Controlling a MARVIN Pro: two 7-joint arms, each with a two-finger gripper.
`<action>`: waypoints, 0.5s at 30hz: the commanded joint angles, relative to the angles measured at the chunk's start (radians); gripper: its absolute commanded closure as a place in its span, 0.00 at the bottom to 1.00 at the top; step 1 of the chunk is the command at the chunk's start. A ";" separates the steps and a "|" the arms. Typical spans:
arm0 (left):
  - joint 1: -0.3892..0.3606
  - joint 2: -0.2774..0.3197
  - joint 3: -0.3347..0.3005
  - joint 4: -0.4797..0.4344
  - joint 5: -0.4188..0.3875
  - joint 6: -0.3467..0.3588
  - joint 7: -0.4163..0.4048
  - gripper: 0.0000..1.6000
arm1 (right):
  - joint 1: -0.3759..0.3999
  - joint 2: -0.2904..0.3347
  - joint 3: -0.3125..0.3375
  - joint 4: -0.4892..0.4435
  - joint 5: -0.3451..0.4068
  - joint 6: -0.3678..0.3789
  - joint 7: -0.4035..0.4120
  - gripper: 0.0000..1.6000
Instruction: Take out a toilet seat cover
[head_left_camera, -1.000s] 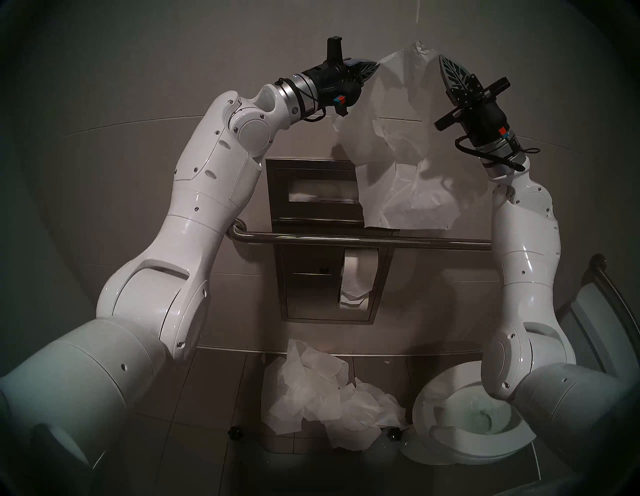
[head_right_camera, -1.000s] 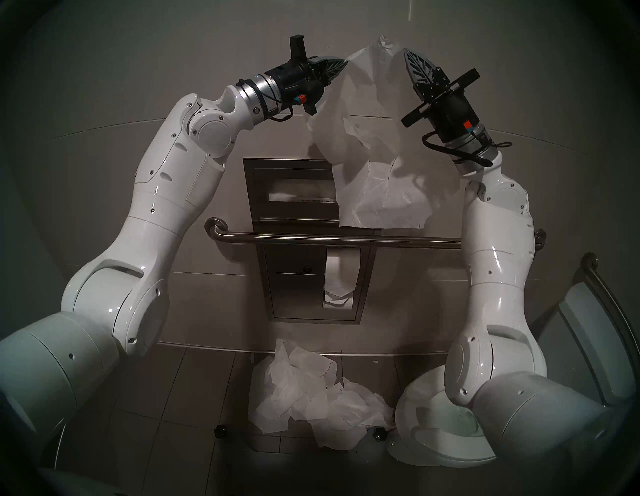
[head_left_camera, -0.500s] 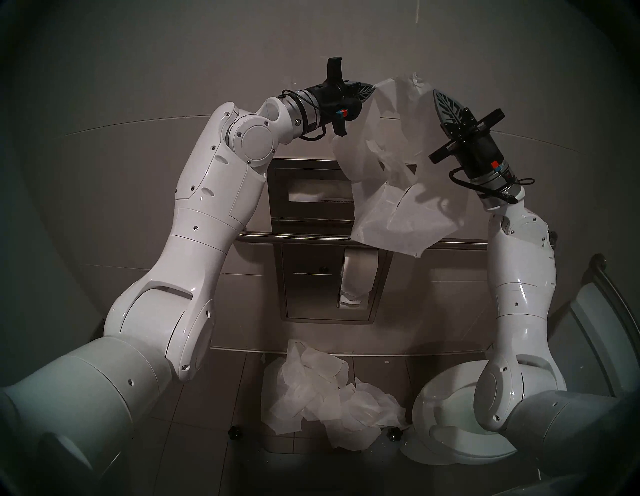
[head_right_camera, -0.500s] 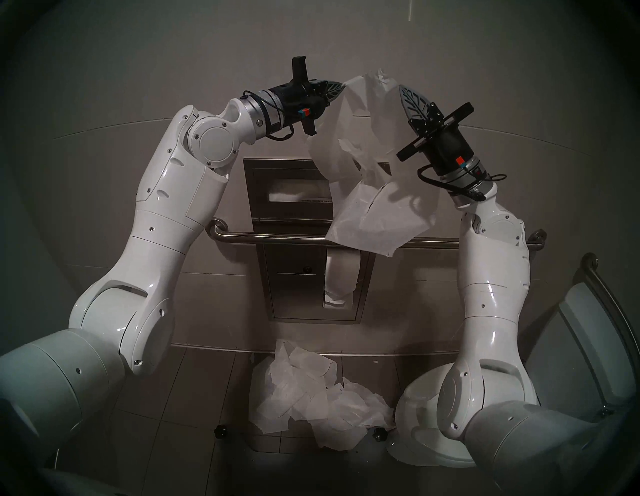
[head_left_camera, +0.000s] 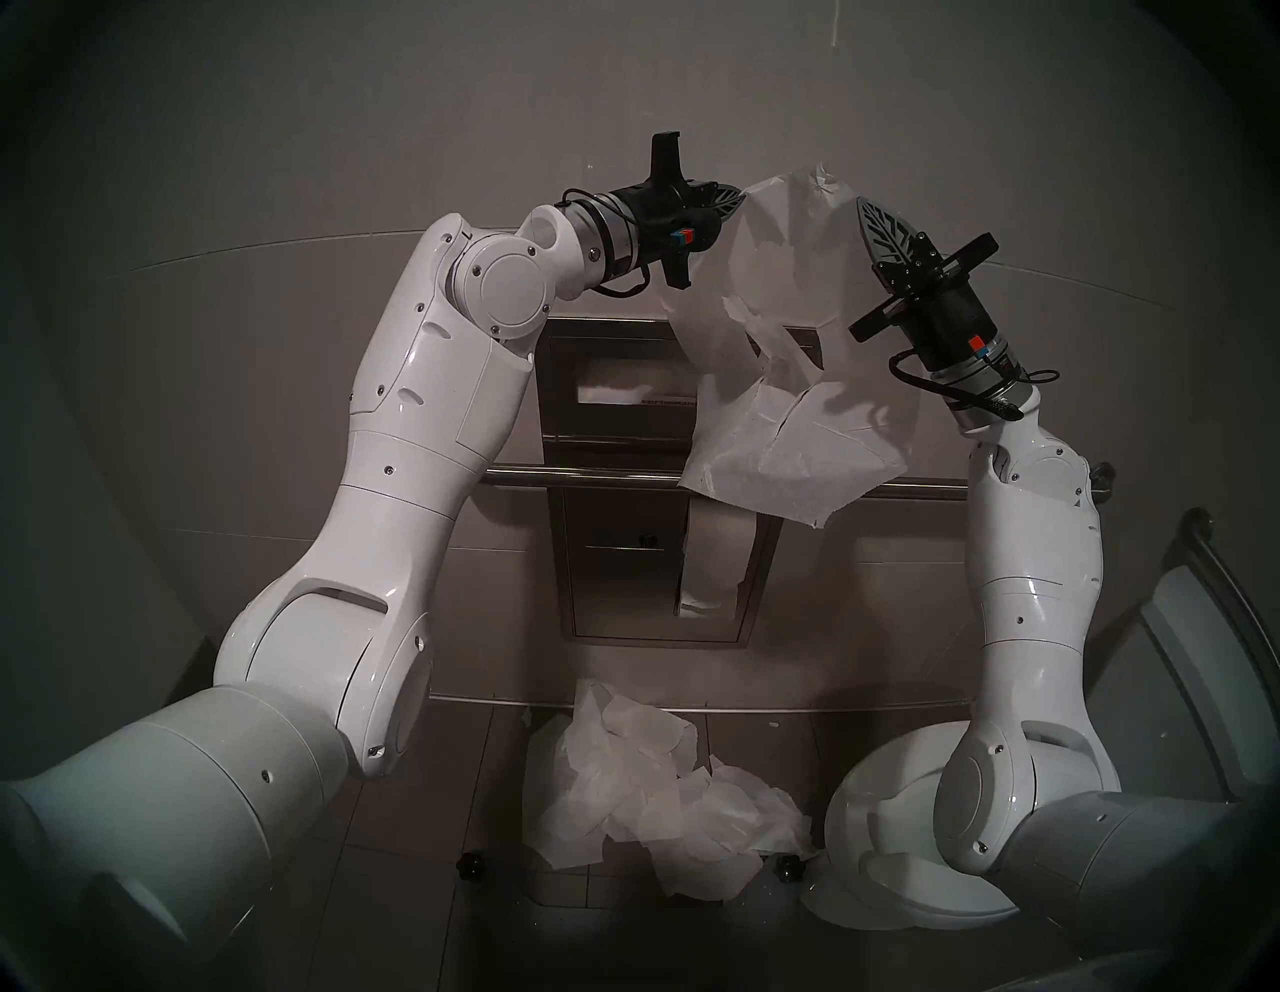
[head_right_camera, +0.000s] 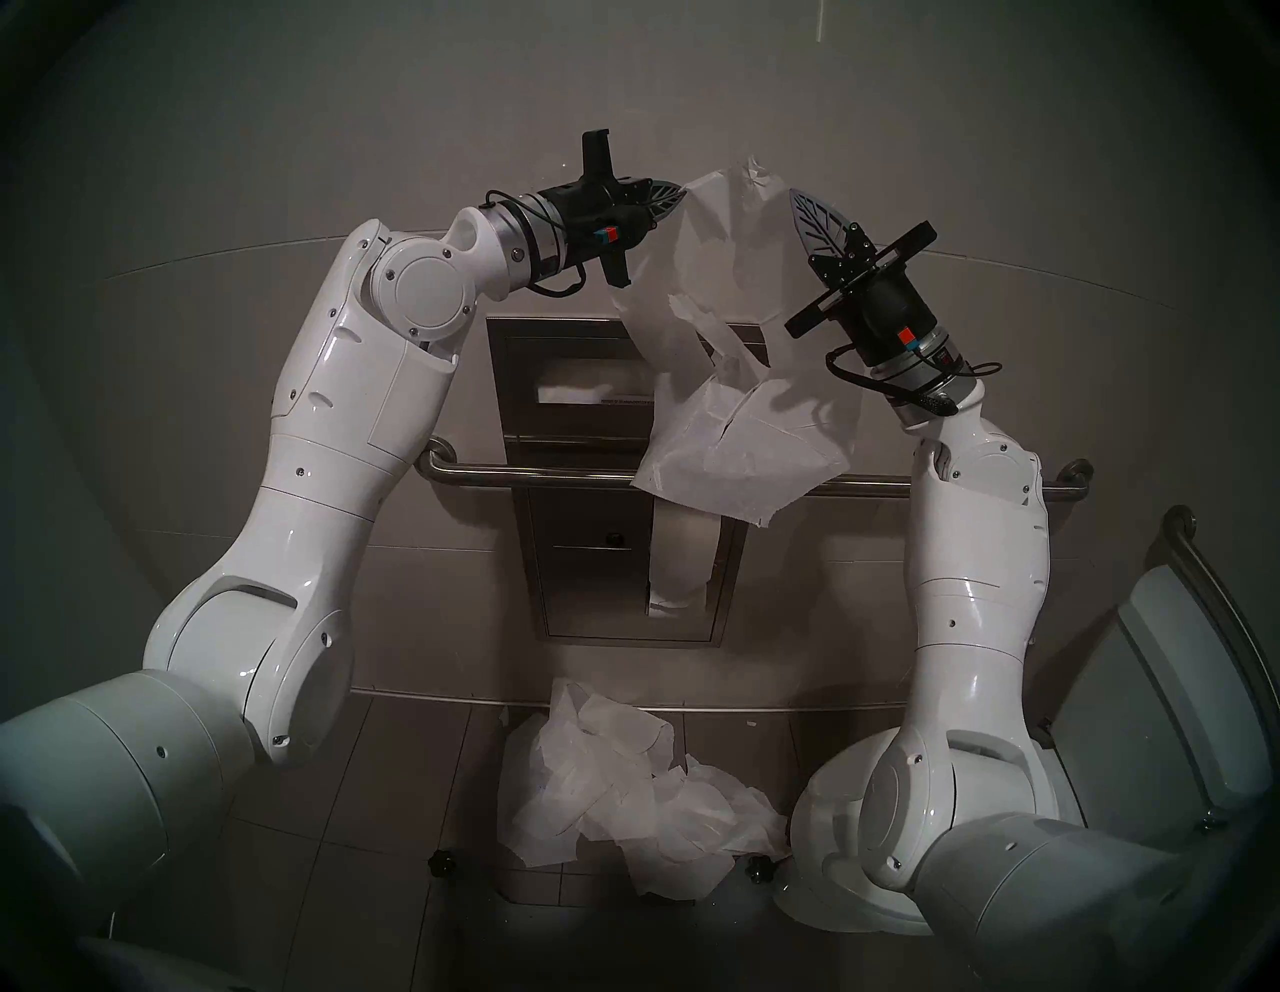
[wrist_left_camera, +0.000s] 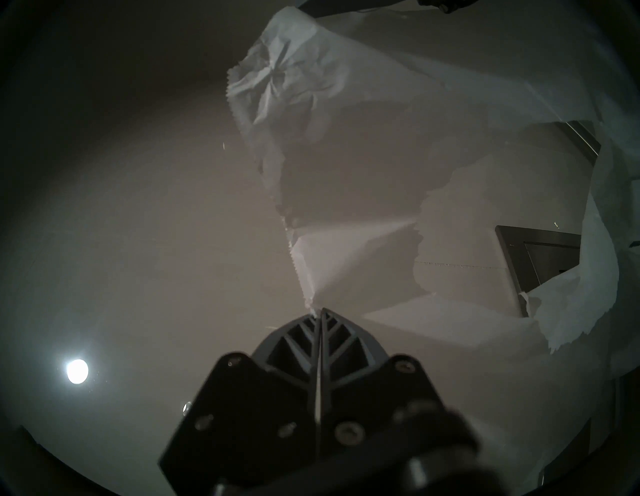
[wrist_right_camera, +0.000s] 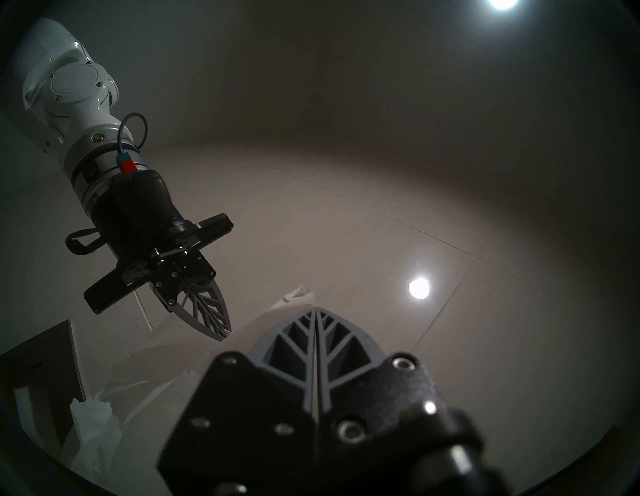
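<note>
The big thin translucent white tissue-paper toilet seat cover (head_left_camera: 796, 388) hangs in the air betw. both arms, well above the floor and in front of the recessed stainless-steel wall dispenser (head_left_camera: 623, 388); it's fully clear of the slot, so the pull-out looks done, in my judgement; the left gripper (head_left_camera: 741, 199) has its black ribbed fingers pressed together on the sheet's upper left edge, and the left wrist view shows paper nipped right at the tips (wrist_left_camera: 317, 311); the right gripper (head_left_camera: 862, 208) grips the upper right part, fingers closed w/ no gap in its wrist view (wrist_right_camera: 316, 313), paper bunched just beside the tips, so prob. pinching it too; two high, spread grips keep the limp sheet open and off the horizontal steel grab bar (head_left_camera: 589, 474), though the lower edge droops across the bar; the loose inner flap (head_left_camera: 755, 332) has torn partly free and curls in the middle, since nothing holds it; the heap of crumpled white sheets (head_left_camera: 658, 796) lies on the tiled floor below, beside the white toilet bowl (head_left_camera: 873, 852), untouched; paper is fragile, so pulling the grips further apart risks a rip along the perforations.
</note>
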 joint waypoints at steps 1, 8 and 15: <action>-0.027 -0.003 -0.022 -0.039 -0.006 0.013 0.010 1.00 | 0.021 -0.008 0.009 -0.030 0.004 0.001 -0.014 1.00; -0.035 -0.002 -0.024 -0.011 0.005 0.014 0.022 1.00 | 0.025 -0.016 0.012 -0.021 0.007 0.001 -0.009 1.00; -0.040 -0.002 -0.019 0.012 0.015 0.000 0.039 1.00 | 0.022 -0.019 0.014 -0.016 0.021 0.001 -0.003 1.00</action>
